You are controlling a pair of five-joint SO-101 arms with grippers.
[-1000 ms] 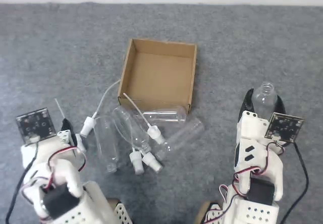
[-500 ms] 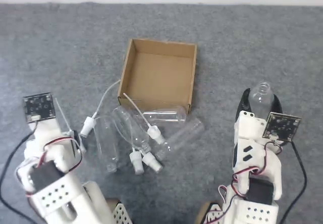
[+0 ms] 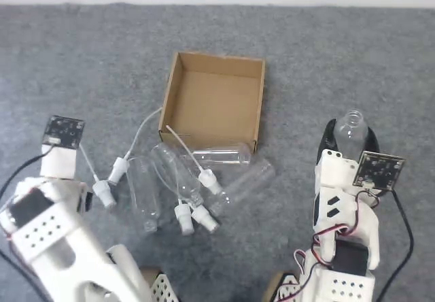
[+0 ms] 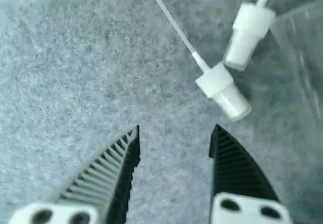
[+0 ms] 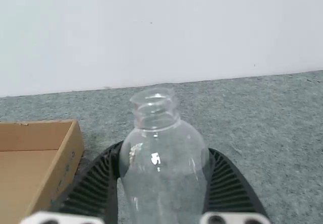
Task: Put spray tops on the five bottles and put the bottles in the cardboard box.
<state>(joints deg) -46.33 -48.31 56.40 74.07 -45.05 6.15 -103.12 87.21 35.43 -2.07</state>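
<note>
My right gripper is shut on a clear, uncapped bottle and holds it upright at the right of the table. My left gripper is open just above the carpet and holds nothing. A little ahead of its tips lies a white spray top with a long tube, seen at the left in the high view. A second spray top lies just beyond it. The empty cardboard box stands at the middle back. Several clear bottles and spray tops lie in front of the box.
Grey carpet covers the table, with open floor to the left of the box and between the pile and the right arm. A white wall runs along the far edge.
The left arm's wrist has turned and come down, and a spray top now lies in the open beside it. The right gripper with its bottle has stayed still.
</note>
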